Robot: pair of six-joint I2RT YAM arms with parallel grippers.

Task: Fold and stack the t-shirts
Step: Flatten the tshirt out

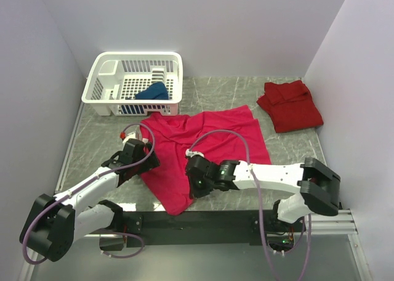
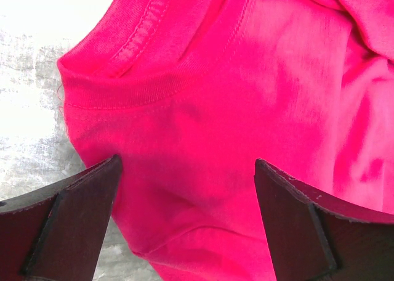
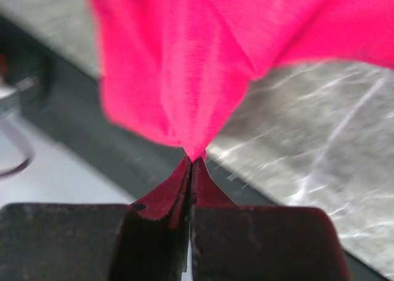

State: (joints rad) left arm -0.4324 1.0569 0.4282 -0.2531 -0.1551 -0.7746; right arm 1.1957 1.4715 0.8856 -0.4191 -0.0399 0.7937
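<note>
Fold of magenta t-shirt (image 1: 215, 136) pinched in right tool (image 3: 192, 164); left tool (image 2: 186, 164) spread over collar (image 2: 141, 87) edge.

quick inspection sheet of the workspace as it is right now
surface: grey marbled table
job's things: magenta t-shirt spread unfolded at centre; dark red t-shirt folded at far right; dark blue t-shirt inside the basket
clutter: the basket, white lattice, far left
grippers: left gripper open over the magenta collar; right gripper shut on a magenta fold
cables: purple cable looping above the magenta t-shirt
surroundings: plain white walls
</note>
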